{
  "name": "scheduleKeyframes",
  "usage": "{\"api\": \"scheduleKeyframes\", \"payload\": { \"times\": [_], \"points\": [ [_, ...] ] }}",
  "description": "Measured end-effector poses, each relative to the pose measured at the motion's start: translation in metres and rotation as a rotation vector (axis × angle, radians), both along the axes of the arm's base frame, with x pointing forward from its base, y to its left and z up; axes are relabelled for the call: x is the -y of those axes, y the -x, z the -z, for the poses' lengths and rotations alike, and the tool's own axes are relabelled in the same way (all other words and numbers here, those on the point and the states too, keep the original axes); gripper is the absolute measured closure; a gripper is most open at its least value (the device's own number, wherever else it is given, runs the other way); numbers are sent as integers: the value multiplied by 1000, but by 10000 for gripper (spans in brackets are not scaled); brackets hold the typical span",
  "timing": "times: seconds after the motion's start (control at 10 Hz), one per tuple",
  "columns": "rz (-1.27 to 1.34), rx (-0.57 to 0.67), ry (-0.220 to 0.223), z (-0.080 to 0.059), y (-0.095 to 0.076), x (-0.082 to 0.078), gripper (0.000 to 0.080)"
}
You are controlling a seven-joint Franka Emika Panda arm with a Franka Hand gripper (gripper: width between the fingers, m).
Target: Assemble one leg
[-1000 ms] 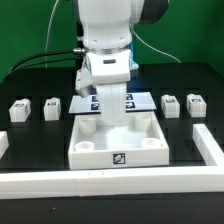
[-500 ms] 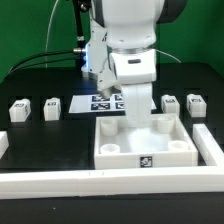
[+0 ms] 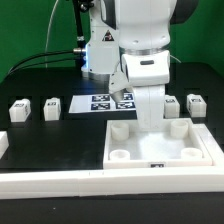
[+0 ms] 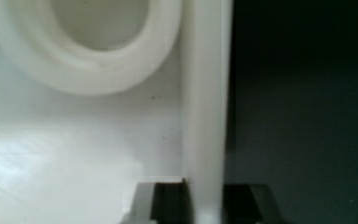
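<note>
Gripper [image 3: 150, 122] clamps the tray [image 3: 192, 160] wall, partly blocking one leg [image 3: 173, 102]; three other legs [image 3: 196, 104] lie on their sides, markers facing the camera.

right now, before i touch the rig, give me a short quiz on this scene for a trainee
1. True or false: a small white plastic leg post already stands in a round socket of the large white square tray-like piece.
2. How many leg posts lie at the exterior view's left of the flat white marker board? A one, B two, C four.
3. In the wrist view, what runs between the fingers of the tool?
Key: 1 false; 2 B; 3 the tray-like piece's thin white wall.
</note>
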State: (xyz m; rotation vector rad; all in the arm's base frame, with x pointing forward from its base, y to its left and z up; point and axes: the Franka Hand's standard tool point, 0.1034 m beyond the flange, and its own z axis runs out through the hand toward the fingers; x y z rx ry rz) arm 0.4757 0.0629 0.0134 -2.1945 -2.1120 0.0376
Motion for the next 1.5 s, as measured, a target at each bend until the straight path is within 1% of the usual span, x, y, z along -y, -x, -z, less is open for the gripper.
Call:
{"api": "scheduleKeyframes", "payload": {
  "times": [0.4,0.5,0.6,0.8,0.9,1.0,1.3,1.5],
  "points": [
    [10,7,-1,1,1,0,729],
    [11,5,-1,2,2,1,517],
    [13,5,-1,2,2,2,517],
    [15,5,-1,2,2,3,248],
    [16,6,-1,1,2,3,248],
    [15,6,-1,1,1,3,167],
    [14,7,-2,1,1,1,151],
    [17,19,1,-7,-1,0,151]
  ]
}}
